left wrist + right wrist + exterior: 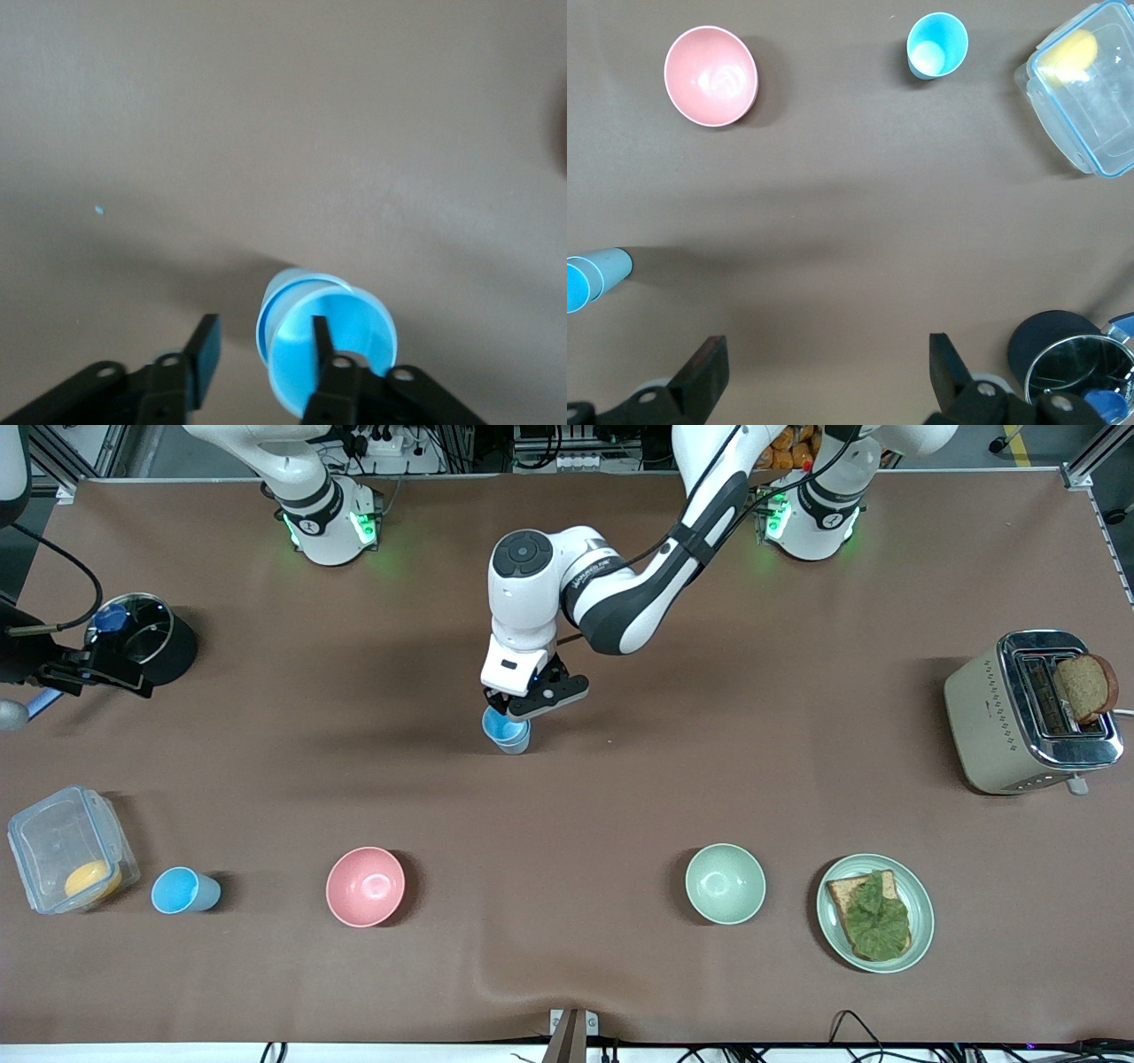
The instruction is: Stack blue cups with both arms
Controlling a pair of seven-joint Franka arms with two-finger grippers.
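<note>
The left gripper [263,341] is hanging low over the middle of the table with its fingers partly spread. One finger is dipping inside the nested pair of light-blue plastic tumblers [507,735]. The other is standing outside, clear of the wall, so nothing is being pinched. The pair is standing upright near the centre of the brown table cover [620,806], with one cup seated in the other.

The step in hand is probably letting go of the upper cup and getting clear. That is calling for a straight rise, so the inner finger is not dragging the rim or tipping the pair, with any sideways move coming only once the finger is out.

The right gripper [824,367] is waiting at nine o'clock with its fingers spread wide and holding nothing, just beside the black pot with a glass lid [146,638].

A single light-blue plastic tumbler [184,890] is waiting at about eight o'clock. It stands between the clear lidded plastic box [62,841] and the round pink bowl [365,886], apart from both.

Open cover is lying all round the pair. The pale green bowl [725,883] and the green plate of bread and lettuce [921,908] are sitting toward five o'clock, and the cream toaster [992,717] at three, all well apart from it.
</note>
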